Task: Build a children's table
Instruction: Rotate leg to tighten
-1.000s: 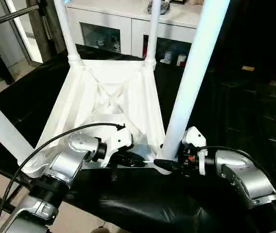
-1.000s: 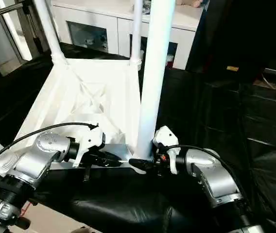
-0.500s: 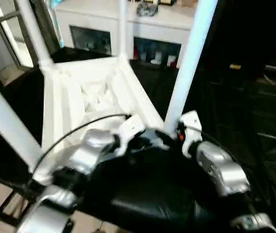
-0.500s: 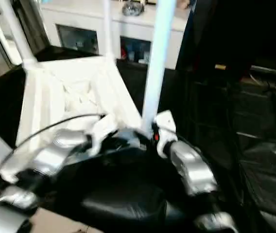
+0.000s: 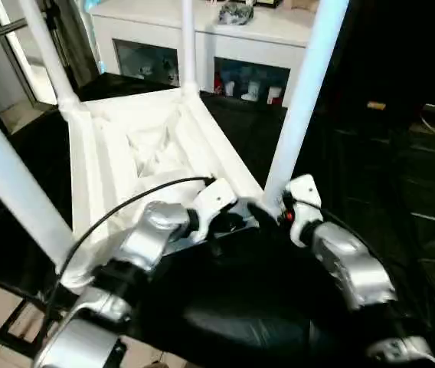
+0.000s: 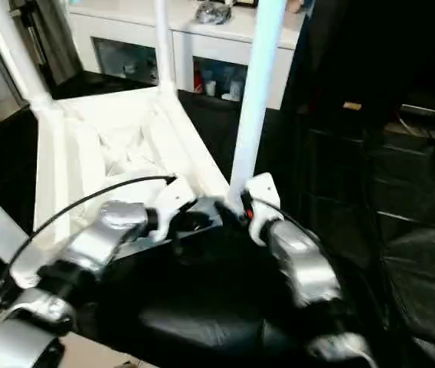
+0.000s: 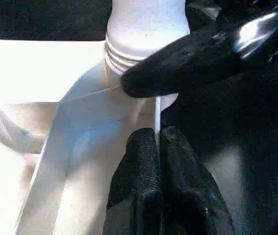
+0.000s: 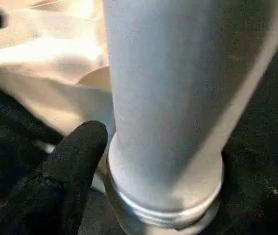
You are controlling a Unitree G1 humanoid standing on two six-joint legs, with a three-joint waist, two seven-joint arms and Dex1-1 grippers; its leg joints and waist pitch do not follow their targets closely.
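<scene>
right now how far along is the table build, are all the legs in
All four legs look seated: the table top lies underside up with the two far legs, the near left leg and the near right leg standing in its corners. In hand: the left gripper is pinched shut on the near rim; one right finger touches the near right leg's base. Left: flipping it upright.

Upturned white table top [image 5: 137, 146] on black sheeting [image 5: 371, 153], four legs up, both grippers seemingly at its near corner.
</scene>
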